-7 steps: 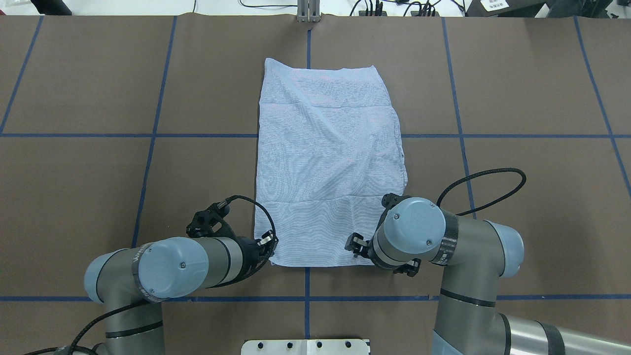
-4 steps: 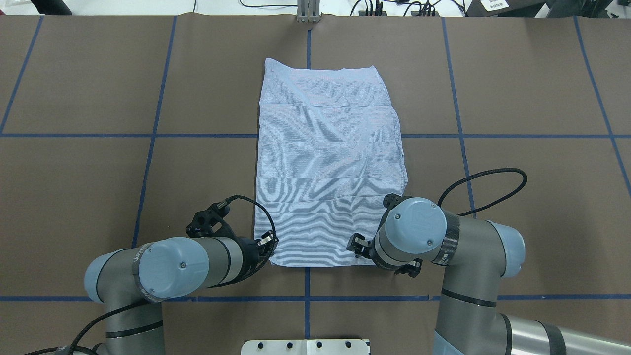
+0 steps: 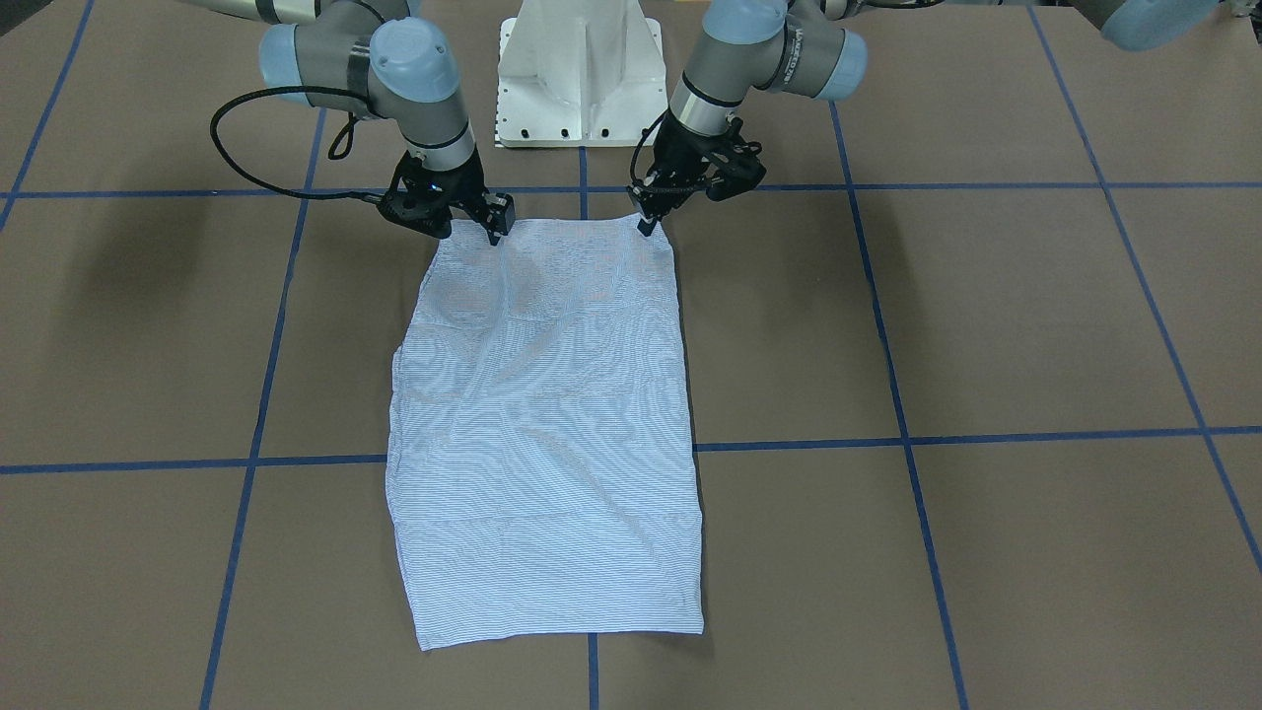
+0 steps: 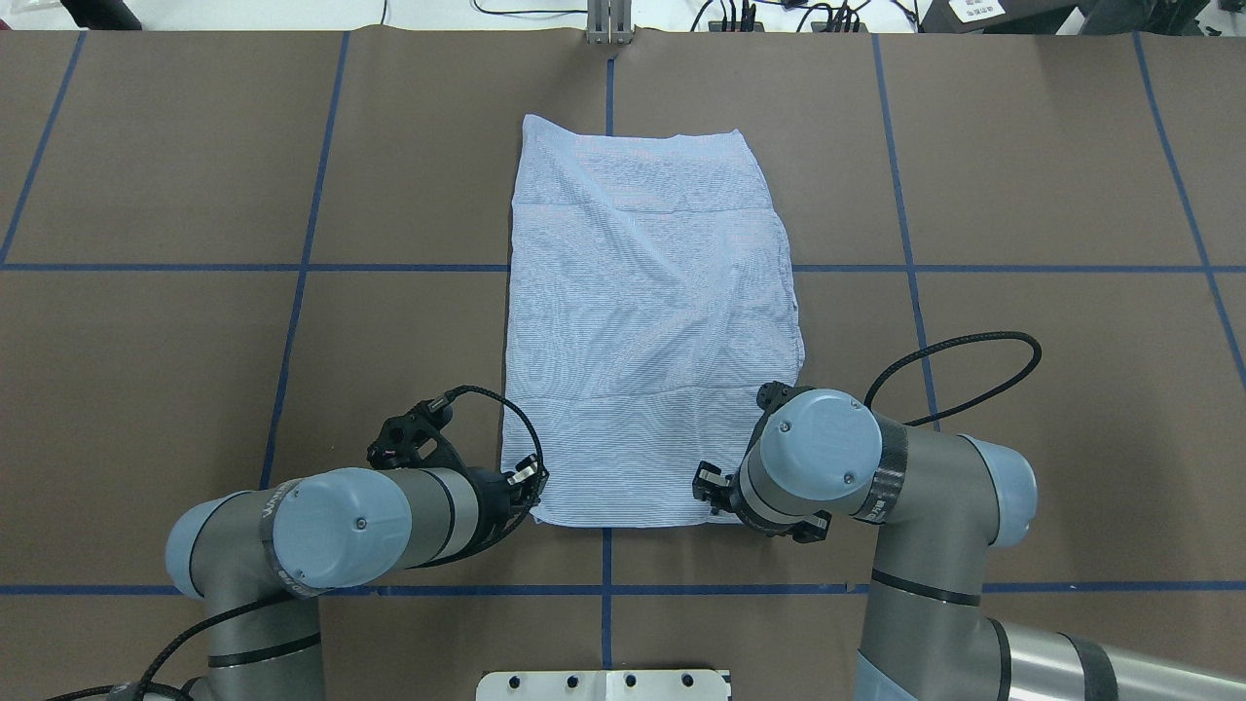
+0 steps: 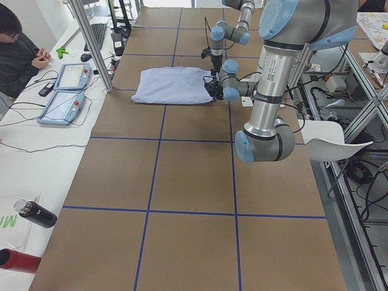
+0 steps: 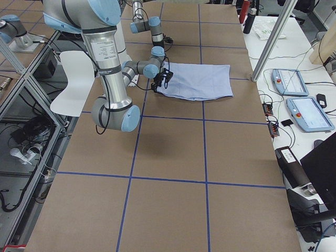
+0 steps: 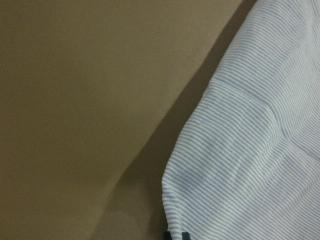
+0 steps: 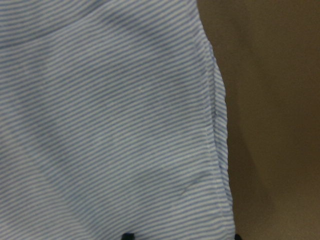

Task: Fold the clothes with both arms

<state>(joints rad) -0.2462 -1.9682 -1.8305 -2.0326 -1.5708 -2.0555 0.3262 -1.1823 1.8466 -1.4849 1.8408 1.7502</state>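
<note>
Although the brown tabletop [image 4: 146, 389] and the striped shirt [image 4: 647, 321] lying on it look just as they did a second ago, one small thing has moved. The shirt lies flat as a long rectangle down the middle, no sleeve or collar showing, its near short edge toward the robot and both arms bent low over that edge. The left arm [image 4: 341, 526] has not stirred. The right arm [image 4: 934, 497] has stayed over the near right corner, where its hand is just starting to close. The left hand [image 4: 531, 479] sits at the near left corner, touching the cloth; its wrist view shows only a dark speck at the corner's tip, but it is closed and has pinched the fabric. The right hand [image 4: 709, 485] is still spread wide: its wrist view shows two dark fingertips [image 8: 128, 236] well apart, the shirt's side edge between them, nothing clamped. My reading is that the right hand has been lining up on its corner to match the left, so a pinch at that corner too likely comes next; the fold itself is not yet begun
</note>
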